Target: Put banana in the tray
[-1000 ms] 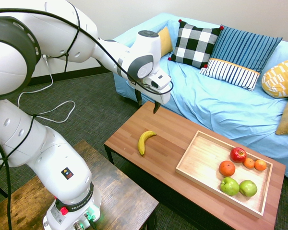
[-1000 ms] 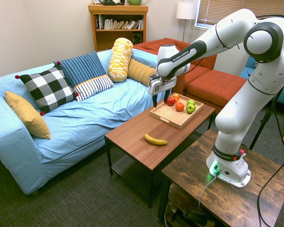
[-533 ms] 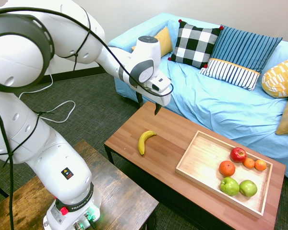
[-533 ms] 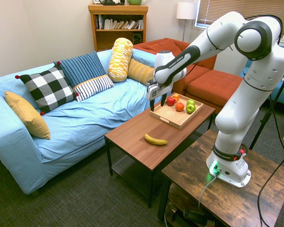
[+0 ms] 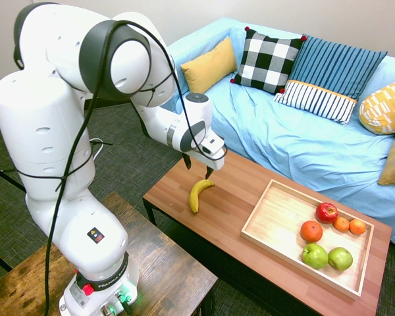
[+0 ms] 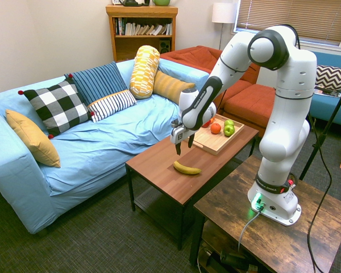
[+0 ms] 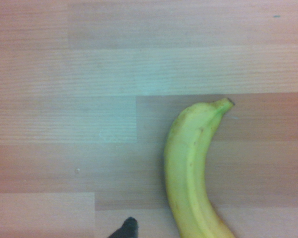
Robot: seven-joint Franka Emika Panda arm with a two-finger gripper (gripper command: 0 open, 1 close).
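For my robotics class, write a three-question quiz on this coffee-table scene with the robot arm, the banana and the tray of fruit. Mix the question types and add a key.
1. True or false: the banana lies inside the tray.
2. Multiple choice: the gripper is
A. shut on the banana
B. open, above the banana
C. open, inside the tray
3. Short answer: how many green apples are in the tray?

Key
1. False. It lies on the table, apart from the tray.
2. B. The fingers are spread and hold nothing.
3. Two, along one long side of the tray, with a red apple and three oranges.
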